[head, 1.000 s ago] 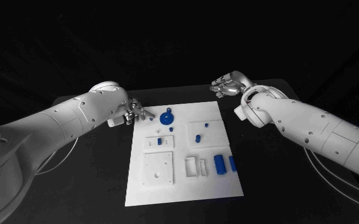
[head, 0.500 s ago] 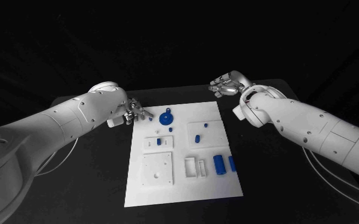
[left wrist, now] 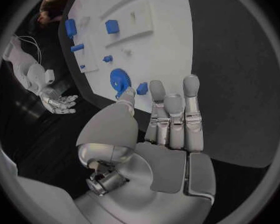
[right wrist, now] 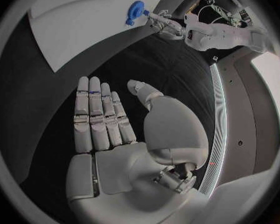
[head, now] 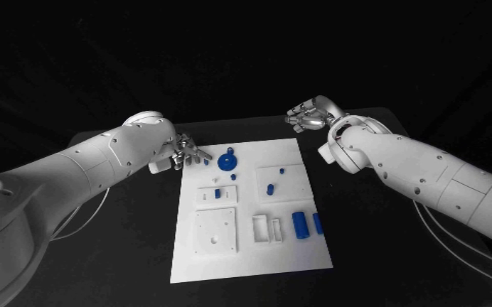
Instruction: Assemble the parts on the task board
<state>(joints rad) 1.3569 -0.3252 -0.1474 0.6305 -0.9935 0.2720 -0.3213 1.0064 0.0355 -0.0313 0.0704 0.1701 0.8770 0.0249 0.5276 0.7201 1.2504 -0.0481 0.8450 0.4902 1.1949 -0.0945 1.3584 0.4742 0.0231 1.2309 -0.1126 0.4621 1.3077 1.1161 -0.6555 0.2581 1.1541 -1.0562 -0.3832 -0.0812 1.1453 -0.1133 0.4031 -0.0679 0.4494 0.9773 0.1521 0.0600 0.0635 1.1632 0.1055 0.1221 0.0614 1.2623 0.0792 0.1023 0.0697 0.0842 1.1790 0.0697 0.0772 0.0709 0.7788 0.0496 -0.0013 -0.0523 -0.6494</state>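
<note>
The white task board (head: 251,250) lies in the middle of the table with blue parts on it. A blue disc (head: 229,159) sits near its far left corner, with a small blue piece (head: 206,163) beside it. My left hand (head: 187,152) hovers at that corner, holding nothing. In the left wrist view its straight fingers (left wrist: 193,109) reach toward the disc (left wrist: 119,79) and the small piece (left wrist: 142,88). My right hand (head: 308,116) is off the board, beyond its far right corner. It hovers tilted and empty (right wrist: 109,127).
Two blue cylinders (head: 301,224) lie near the board's right edge beside a white slotted block (head: 266,229). Smaller blue pieces (head: 269,188) stand mid-board. A square white plate (head: 216,230) sits at the board's left. Black table surrounds the board.
</note>
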